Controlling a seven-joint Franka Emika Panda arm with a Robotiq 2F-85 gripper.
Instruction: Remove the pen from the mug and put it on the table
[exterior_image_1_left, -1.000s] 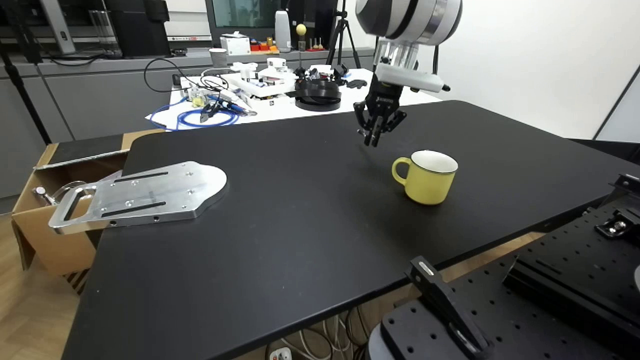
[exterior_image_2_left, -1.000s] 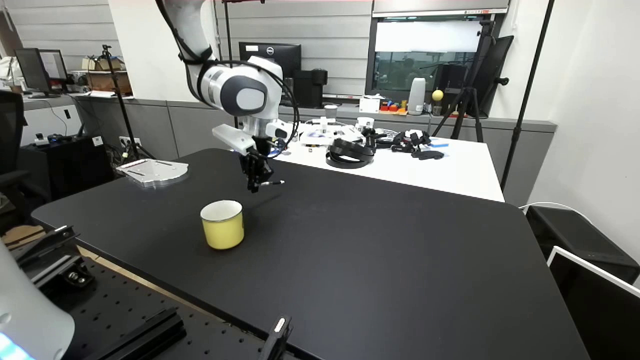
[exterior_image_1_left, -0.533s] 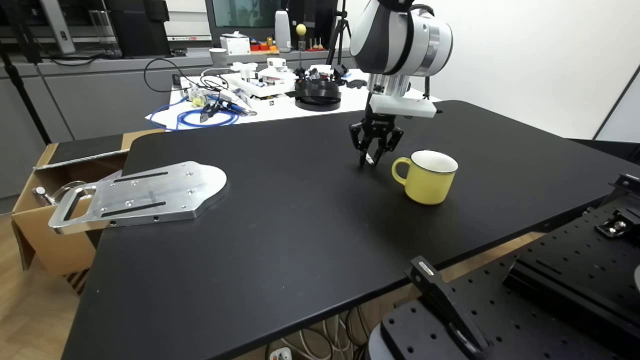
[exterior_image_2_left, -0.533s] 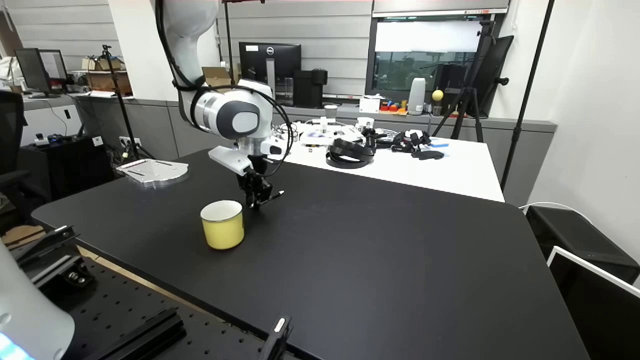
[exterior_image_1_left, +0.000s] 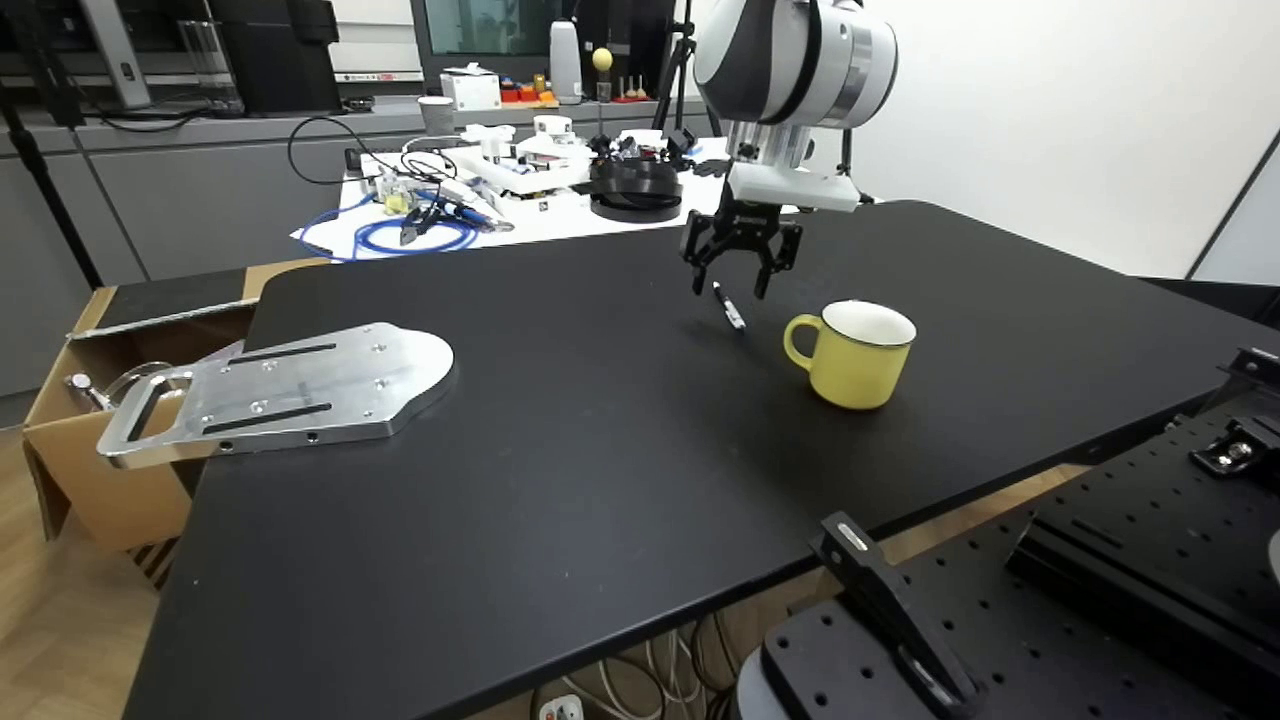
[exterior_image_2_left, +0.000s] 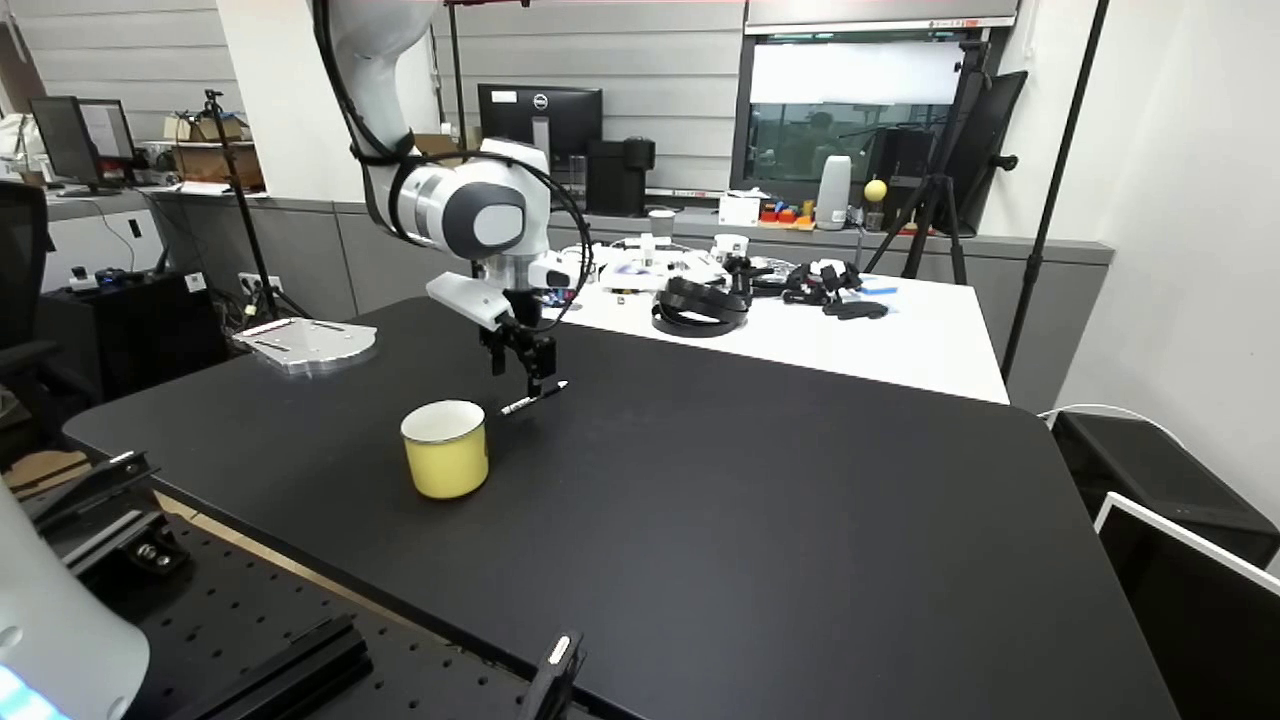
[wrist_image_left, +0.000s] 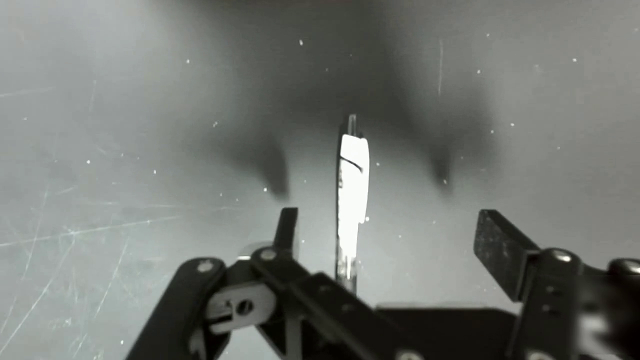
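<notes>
Under the parted claw lies the pen, the mug showing its handle only in an exterior view.

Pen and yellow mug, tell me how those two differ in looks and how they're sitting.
The pen is black and white; the yellow mug is yellow with a whitish inside. The pen is thin; the yellow mug is broad and squat. The pen lies flat; the yellow mug stands upright. Both rest on the black table.
</notes>
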